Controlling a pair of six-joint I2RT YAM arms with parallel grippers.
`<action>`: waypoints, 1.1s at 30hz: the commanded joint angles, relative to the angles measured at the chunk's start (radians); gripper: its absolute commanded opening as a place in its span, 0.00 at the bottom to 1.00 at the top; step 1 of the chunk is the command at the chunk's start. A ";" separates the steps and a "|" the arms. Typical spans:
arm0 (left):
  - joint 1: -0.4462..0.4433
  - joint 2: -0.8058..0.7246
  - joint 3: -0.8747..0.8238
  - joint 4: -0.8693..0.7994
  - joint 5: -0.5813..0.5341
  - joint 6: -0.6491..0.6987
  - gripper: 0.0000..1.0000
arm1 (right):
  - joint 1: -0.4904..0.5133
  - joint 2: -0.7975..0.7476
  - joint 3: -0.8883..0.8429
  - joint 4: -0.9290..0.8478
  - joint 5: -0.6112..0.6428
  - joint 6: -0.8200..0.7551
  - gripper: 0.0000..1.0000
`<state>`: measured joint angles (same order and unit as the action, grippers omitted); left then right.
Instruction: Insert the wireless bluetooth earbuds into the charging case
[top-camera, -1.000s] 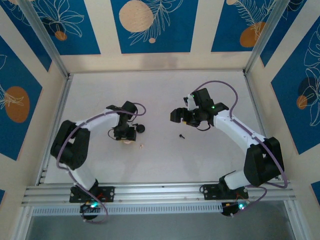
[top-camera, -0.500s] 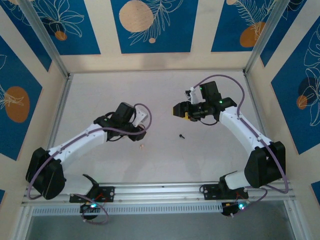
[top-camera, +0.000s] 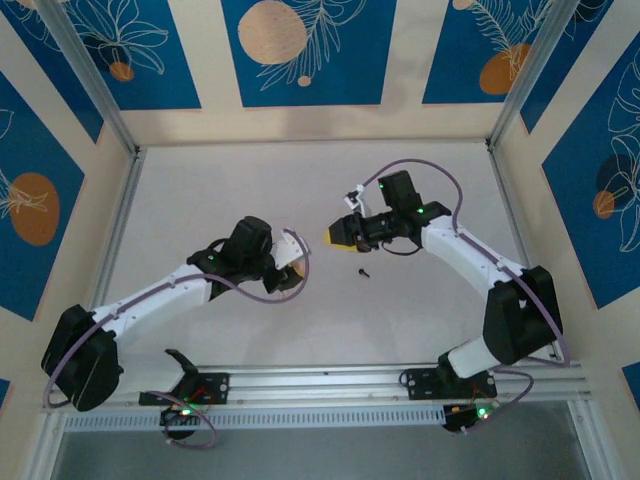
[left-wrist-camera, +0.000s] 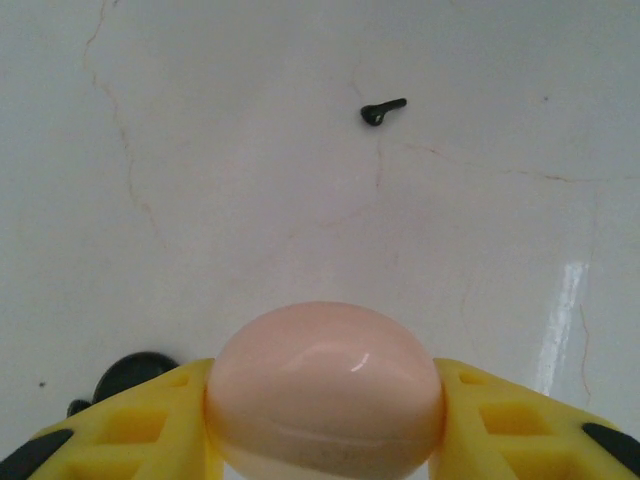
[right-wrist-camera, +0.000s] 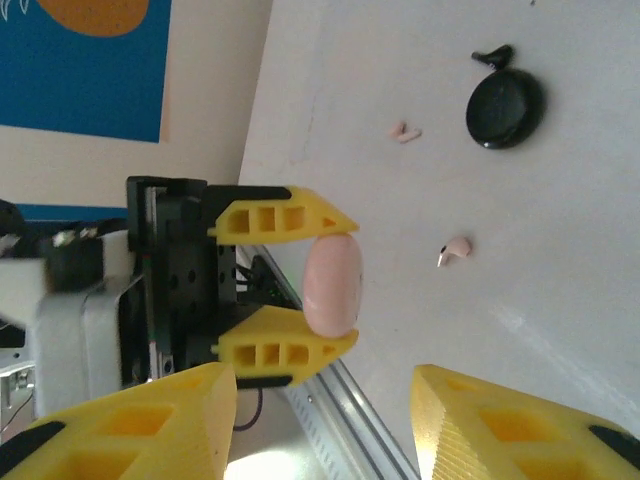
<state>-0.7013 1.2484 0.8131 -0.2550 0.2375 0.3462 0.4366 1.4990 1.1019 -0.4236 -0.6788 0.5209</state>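
The charging case (right-wrist-camera: 505, 108) is the pink one in my left gripper; another case, a round black puck, lies on the white table, with one black earbud (right-wrist-camera: 493, 55) right beside it. In the left wrist view the black case (left-wrist-camera: 130, 375) peeks out behind the left finger. Another black earbud (left-wrist-camera: 383, 110) (top-camera: 363, 271) lies alone on the table, ahead of the left gripper. My left gripper (left-wrist-camera: 325, 400) (right-wrist-camera: 330, 272) (top-camera: 290, 268) is shut on the pink case (left-wrist-camera: 325, 375) (right-wrist-camera: 332, 272), held above the table. My right gripper (right-wrist-camera: 322, 385) (top-camera: 335, 233) faces it, open, with nothing between its fingers.
Two small pink earbuds (right-wrist-camera: 404, 131) (right-wrist-camera: 454, 250) lie on the table near the black case. The metal rail (top-camera: 320, 385) runs along the near edge. Patterned walls (top-camera: 300, 50) enclose the other sides.
My left arm has swung toward the middle, carrying the pink case. The right gripper has turned and moved left toward it, with its jaws narrower than before.
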 joint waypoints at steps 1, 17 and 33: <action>-0.018 -0.038 -0.023 0.069 0.037 0.079 0.38 | 0.035 0.037 0.014 0.038 -0.056 0.023 0.47; -0.026 -0.059 -0.016 0.074 -0.010 0.068 0.38 | 0.132 0.154 0.087 0.004 -0.087 -0.053 0.44; -0.033 -0.063 -0.003 0.065 -0.022 0.056 0.37 | 0.165 0.173 0.103 -0.013 -0.074 -0.068 0.37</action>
<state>-0.7189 1.1969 0.7990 -0.1982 0.2237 0.4023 0.5941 1.6608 1.1770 -0.4103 -0.7334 0.4709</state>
